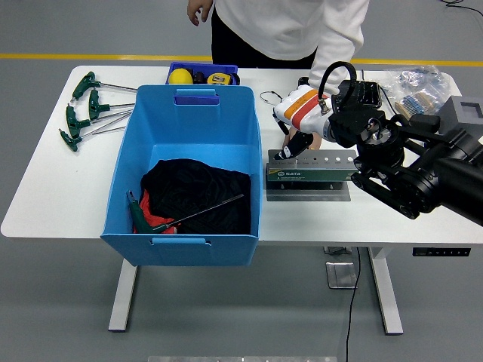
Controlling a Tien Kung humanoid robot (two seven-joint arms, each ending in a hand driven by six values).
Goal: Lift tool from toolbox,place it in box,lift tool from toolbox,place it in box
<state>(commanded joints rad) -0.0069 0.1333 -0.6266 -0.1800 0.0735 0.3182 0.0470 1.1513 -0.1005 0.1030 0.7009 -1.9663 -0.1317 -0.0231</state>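
A green and grey toolbox point(313, 172) with a row of holes on top lies on a grey plate point(306, 192), right of the big blue box point(121, 173). My right hand point(293, 147), in a white glove with an orange band, points down at the toolbox's left end. Its fingers are loosely spread, and I see no tool between them. Inside the blue box, a green-handled T-wrench point(198, 211) lies on a black cloth point(196, 185). The left arm is out of view.
Several green T-handle wrenches point(87, 109) lie at the table's far left. A small blue tray point(202, 74) with yellow items stands behind the box. A person's white sleeve point(332, 45) reaches down just behind my hand. Plastic bags point(415, 83) and a grey device point(464, 109) are at the far right.
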